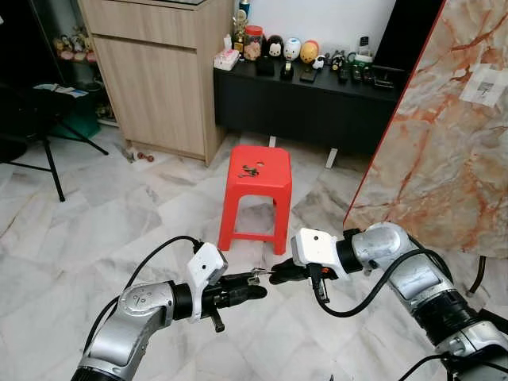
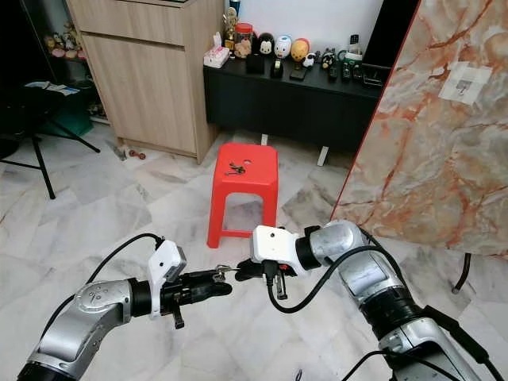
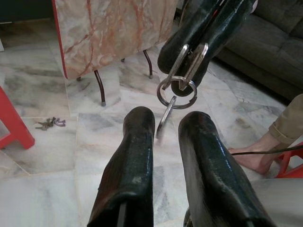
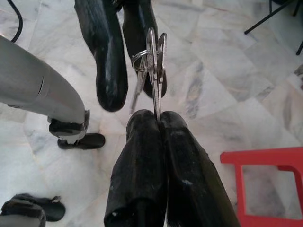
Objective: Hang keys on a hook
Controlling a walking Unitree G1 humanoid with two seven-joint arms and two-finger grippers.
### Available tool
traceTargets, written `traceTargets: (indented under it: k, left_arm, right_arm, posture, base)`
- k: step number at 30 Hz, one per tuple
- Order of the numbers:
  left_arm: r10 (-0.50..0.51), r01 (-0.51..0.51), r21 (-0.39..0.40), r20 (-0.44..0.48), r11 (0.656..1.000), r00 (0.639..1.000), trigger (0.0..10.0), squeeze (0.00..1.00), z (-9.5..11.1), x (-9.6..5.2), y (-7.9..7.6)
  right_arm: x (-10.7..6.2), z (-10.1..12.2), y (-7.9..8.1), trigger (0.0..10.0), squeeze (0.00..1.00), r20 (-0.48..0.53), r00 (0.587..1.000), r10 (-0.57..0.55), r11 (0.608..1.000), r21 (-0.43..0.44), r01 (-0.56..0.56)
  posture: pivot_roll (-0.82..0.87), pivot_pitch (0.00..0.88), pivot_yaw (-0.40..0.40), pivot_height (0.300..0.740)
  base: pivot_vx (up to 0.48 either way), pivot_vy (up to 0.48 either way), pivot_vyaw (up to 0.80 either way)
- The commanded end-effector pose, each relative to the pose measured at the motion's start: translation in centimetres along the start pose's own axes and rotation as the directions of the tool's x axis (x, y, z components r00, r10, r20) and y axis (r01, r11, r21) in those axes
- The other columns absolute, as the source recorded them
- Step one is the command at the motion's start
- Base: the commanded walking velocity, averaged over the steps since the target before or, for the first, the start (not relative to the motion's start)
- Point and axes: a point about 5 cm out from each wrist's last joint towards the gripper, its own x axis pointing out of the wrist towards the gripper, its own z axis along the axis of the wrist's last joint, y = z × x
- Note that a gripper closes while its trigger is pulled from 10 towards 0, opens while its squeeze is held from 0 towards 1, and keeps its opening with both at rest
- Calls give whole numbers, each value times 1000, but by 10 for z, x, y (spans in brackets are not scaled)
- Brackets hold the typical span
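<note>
A bunch of keys (image 3: pixel 176 90) on a steel ring hangs in mid-air over the marble floor, just in front of me. My right gripper (image 4: pixel 158 118) is shut on one key's blade, and the ring and the other keys dangle from it (image 1: pixel 263 275). My left gripper (image 3: pixel 165 124) faces it tip to tip, open, with one of the ring's keys hanging between its two fingers (image 3: pixel 137 142). I cannot tell whether those fingers touch the key. A second bunch of keys (image 1: pixel 251 170) lies on top of a red plastic stool (image 1: pixel 258 190).
A marble-patterned panel (image 1: pixel 444 143) on thin metal legs stands at the right. A low black cabinet (image 1: pixel 317 99) with small figurines and a wooden cupboard (image 1: pixel 155 71) line the far wall. More keys (image 3: pixel 47 124) lie on the floor. A person's bare foot (image 3: pixel 255 160) rests nearby.
</note>
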Motion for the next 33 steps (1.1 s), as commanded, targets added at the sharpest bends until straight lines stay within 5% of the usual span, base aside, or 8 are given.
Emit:
traceTargets:
  k: [1,18,20,21,22,27,28,33]
  left_arm:
    - [-5,5,8,13,1000,1000,10000,0,3,1,0]
    - [2,-2,0,13,1000,1000,10000,0,2,2,2]
    - [11,-11,-2,16,1000,1000,7569,0,2,2,3]
    - [11,-11,-2,16,1000,1000,7569,0,2,2,3]
    - [13,-13,-2,16,1000,1000,4863,0,2,2,3]
    - [24,-24,-3,18,1000,1000,2824,0,2,2,4]
    - [26,-26,-5,17,1000,1000,0,0,2,2,5]
    - [27,-27,-13,22,1000,999,0,0,1,3,5]
  right_arm:
    - [-4,6,-7,10000,0,15,999,-36,999,-21,36]
    - [-2,9,-12,10000,0,41,996,-74,997,-11,74]
    - [0,10,-11,10000,0,47,997,-65,998,-8,66]
    - [0,10,-11,10000,0,47,997,-65,998,-8,66]
    - [0,10,-11,10000,0,47,997,-63,998,-8,64]
    - [0,9,-10,10000,0,44,997,-62,998,-7,62]
    - [0,9,-10,10000,0,43,997,-61,998,-6,61]
    - [0,7,-9,10000,0,38,998,-59,998,0,59]
  posture:
    - [1,0,-108,740]
    - [-2,0,-107,740]
    - [0,0,-108,740]
    - [0,0,-108,740]
    - [1,0,-108,740]
    - [0,0,-107,740]
    - [0,0,-108,740]
    - [-2,0,-108,740]
  base:
    - [0,0,0]
    - [0,0,0]
    - [0,0,0]
    - [0,0,0]
    - [0,0,0]
    - [0,0,0]
    - [0,0,0]
    - [0,0,0]
